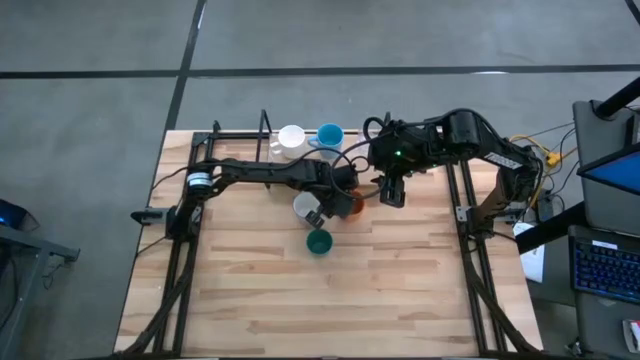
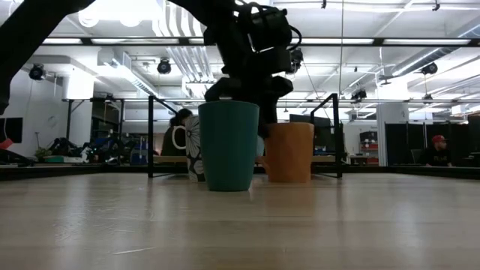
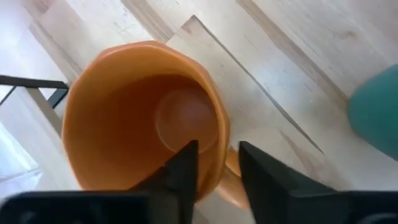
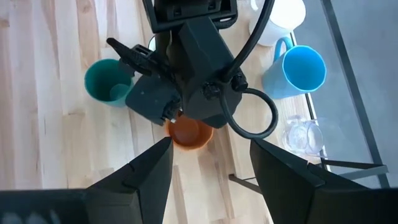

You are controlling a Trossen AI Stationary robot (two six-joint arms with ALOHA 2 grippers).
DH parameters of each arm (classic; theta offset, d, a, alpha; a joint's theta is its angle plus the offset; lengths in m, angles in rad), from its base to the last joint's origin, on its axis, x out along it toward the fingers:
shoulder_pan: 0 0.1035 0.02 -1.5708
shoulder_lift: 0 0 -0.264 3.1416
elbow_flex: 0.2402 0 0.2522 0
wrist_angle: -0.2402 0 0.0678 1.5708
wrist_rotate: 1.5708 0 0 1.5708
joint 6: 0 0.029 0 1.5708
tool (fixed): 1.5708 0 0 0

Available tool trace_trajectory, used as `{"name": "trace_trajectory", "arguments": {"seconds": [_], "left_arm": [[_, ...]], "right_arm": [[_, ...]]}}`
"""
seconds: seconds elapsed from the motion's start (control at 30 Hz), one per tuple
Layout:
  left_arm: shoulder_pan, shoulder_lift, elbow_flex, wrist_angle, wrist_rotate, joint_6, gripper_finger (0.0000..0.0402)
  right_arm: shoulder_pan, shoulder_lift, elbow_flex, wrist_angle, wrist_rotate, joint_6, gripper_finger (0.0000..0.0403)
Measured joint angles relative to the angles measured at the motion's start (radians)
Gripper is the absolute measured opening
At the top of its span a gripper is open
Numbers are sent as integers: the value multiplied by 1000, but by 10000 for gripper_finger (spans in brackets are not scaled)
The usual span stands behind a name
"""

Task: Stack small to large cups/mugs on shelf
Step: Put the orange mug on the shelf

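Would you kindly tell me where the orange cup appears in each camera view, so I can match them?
High view: orange cup at centre, mostly hidden under the left claw.
Low view: right of centre, behind the teal cup.
Left wrist view: fills the left half, one finger inside its rim.
Right wrist view: centre, beneath the left arm.
Shared landmark: the teal cup.

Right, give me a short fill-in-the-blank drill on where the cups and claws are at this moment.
1. The left claw has its fingers either side of the rim of the ____ cup.
2. The cup standing alone nearest the table's front edge is ____.
3. The light blue mug stands right beside the ____ mug.
4. The right claw hovers to the right of the orange cup, holding ____.

Missing words: orange; teal; white; nothing
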Motion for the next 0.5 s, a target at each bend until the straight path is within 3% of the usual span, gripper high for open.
{"name": "trace_trajectory", "arguments": {"seconds": [0.13, 0.3, 0.5], "left_arm": [[-2, -2, 0, -40, 14, 3, 13], [-1, -8, -8, -139, 67, 17, 5], [-12, -25, 20, -215, 56, 42, 2]], "right_arm": [[-2, 0, 0, 0, 0, 0, 208], [-2, 0, 0, 1, 0, 1, 208], [-2, 0, 0, 9, 0, 1, 208]]}}
